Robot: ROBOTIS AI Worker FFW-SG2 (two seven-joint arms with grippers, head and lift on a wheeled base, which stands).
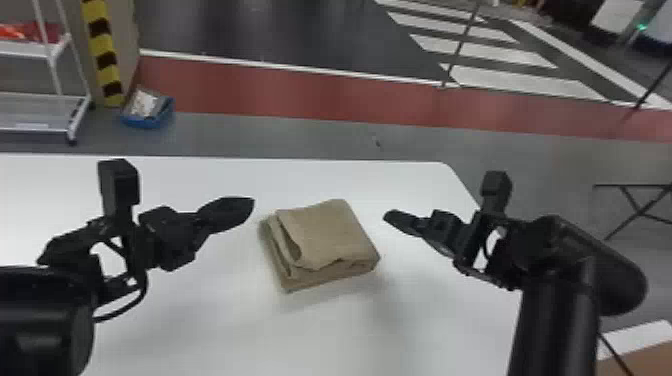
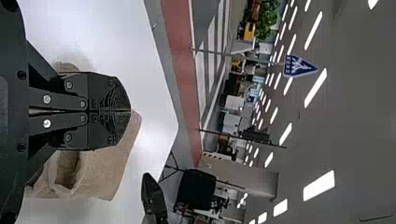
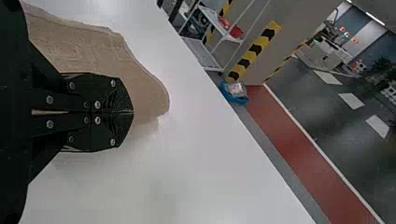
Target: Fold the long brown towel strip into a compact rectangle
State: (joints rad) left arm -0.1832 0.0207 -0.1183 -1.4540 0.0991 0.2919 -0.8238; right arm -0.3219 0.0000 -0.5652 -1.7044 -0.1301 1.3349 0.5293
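Beyond the folded brown cloth towel on the smooth white table, a blue bin and white metal rack stand off left, while my black left gripper and right gripper flank it, tips inward, jaws clenched, empty.

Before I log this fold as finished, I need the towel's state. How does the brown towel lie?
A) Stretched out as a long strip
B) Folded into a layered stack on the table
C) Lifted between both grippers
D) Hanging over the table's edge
B: the brown towel rests on the white table in stacked layers, with the left gripper and right gripper shut and not gripping it.
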